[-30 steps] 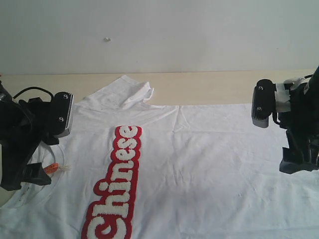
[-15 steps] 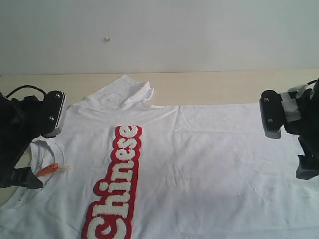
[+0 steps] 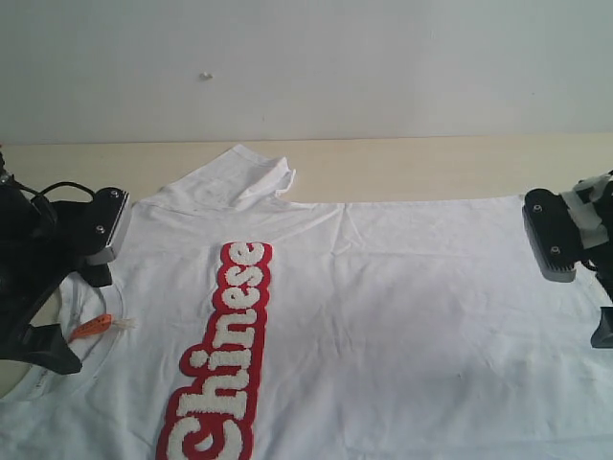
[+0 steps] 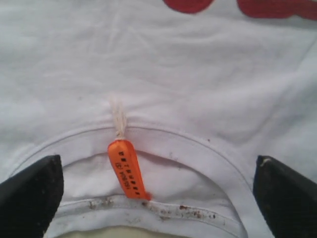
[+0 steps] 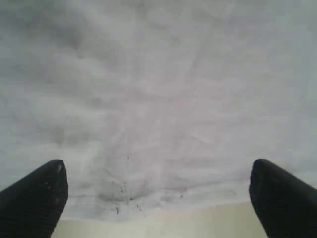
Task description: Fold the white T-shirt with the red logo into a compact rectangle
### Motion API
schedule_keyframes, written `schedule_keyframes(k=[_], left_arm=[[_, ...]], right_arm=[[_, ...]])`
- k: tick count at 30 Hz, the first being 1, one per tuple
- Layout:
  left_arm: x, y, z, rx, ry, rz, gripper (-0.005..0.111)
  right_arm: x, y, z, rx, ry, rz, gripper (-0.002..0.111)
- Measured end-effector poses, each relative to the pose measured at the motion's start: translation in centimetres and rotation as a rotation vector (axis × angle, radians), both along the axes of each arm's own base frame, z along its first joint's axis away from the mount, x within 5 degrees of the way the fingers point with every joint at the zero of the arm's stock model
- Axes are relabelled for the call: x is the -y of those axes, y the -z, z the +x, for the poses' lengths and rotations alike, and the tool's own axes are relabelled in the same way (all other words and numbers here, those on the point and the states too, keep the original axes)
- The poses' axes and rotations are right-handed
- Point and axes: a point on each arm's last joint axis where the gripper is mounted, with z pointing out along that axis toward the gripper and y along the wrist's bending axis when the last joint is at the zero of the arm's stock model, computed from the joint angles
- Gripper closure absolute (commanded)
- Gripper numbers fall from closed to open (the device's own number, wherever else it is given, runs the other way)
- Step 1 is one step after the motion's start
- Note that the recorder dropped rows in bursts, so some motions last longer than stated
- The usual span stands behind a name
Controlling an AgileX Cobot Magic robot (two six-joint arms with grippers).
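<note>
The white T-shirt (image 3: 383, 326) lies spread flat on the table with its collar at the left. The red logo (image 3: 225, 355) runs down its chest and is cut off by the picture's lower edge. My left gripper (image 3: 43, 307) hangs open just above the collar (image 4: 198, 148). The orange neck tag (image 4: 128, 168) lies between its wide-apart fingers (image 4: 29, 193). My right gripper (image 3: 605, 307) is open over the shirt's hem (image 5: 148, 193) at the right. Its fingers (image 5: 34, 198) stand wide apart with nothing between them.
The far sleeve (image 3: 254, 177) is rumpled and partly folded over at the back. Bare beige table (image 3: 431, 168) runs behind the shirt up to a pale wall (image 3: 306, 67). A strip of table (image 5: 173, 223) shows past the hem.
Both arms have drawn outward. The left one went left and lower toward the collar. The right one went right toward the picture's edge. The shirt has not moved.
</note>
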Motion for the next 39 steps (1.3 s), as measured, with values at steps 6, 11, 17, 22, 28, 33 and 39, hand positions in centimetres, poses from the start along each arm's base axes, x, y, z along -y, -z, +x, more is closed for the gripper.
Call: schedule_keyframes(k=[6,11,17,22,28,33,39], left_arm=[[0.0,0.2,0.2,0.012,-0.003,-0.001,0.001],[0.0,0.2,0.3,0.019,-0.005,-0.001,0.001],[0.0,0.2,0.3,0.018,-0.005,-0.001,0.001],[0.0,0.4,0.3,0.013,-0.006,0.0,0.001],[0.1,1.4,0.4,-0.019,-0.007,0.005,0.001],[0.2,2.2,0.5,-0.037,-0.011,-0.001,0.001],[0.2,2.5,0.8,-0.021,-0.013,-0.005,0.001]], right_arm=[[-0.2,3.1,0.4,-0.081,0.004,0.038,0.014],[-0.1,3.5,1.4,-0.09,-0.004,0.042,0.014],[0.1,3.6,2.3,-0.128,0.001,0.05,0.014],[1.2,4.0,2.2,-0.145,0.055,0.056,0.014],[1.6,4.9,2.1,-0.17,0.068,0.059,0.014],[1.6,5.2,2.4,-0.177,0.092,0.061,0.02],[1.7,5.7,3.0,-0.156,0.108,0.059,0.069]])
